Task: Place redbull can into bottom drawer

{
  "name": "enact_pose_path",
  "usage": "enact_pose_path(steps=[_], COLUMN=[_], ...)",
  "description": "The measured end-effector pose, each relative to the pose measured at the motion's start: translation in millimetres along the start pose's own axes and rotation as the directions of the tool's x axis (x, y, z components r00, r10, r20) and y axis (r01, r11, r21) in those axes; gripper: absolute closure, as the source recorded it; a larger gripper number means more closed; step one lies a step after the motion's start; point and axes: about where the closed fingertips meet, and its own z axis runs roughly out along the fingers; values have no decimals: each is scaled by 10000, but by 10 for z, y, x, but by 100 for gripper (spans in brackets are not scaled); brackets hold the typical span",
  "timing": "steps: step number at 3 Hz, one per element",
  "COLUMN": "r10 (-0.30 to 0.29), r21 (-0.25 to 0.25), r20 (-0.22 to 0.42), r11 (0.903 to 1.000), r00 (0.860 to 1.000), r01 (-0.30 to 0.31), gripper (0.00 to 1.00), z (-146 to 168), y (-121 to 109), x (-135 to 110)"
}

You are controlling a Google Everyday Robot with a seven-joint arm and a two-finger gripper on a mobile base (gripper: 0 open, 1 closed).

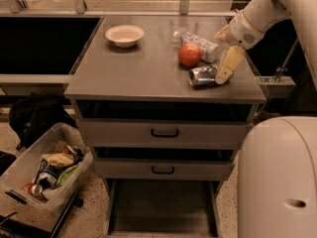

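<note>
The robot's gripper [224, 69] hangs at the right end of the redbull can [202, 76], which lies on its side on the grey cabinet top [143, 66] near a red fruit [189, 54], a plastic bottle [202, 43] and a white bowl [125, 34]. Below, the bottom drawer [161, 206] stands pulled out.

Your arm [258, 13] slants down from the upper right corner of the view; your gripper [224, 69] sits at its end, pointing steeply downward.

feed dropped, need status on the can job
Gripper at redbull can, right side of cabinet top. Can lying on its side. Bottom drawer open below. Apple just behind can.
</note>
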Motion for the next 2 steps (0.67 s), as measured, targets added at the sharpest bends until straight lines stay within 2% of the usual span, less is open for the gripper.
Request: enact_pose_path(steps=[1, 2], r10=[140, 404], r21=[-481, -1027], r20=[-171, -87], r11=[9987, 9939], r00=[9998, 9991], r01=[-148, -411], gripper=[0, 0], z=[126, 511], y=[261, 315], x=[2, 88])
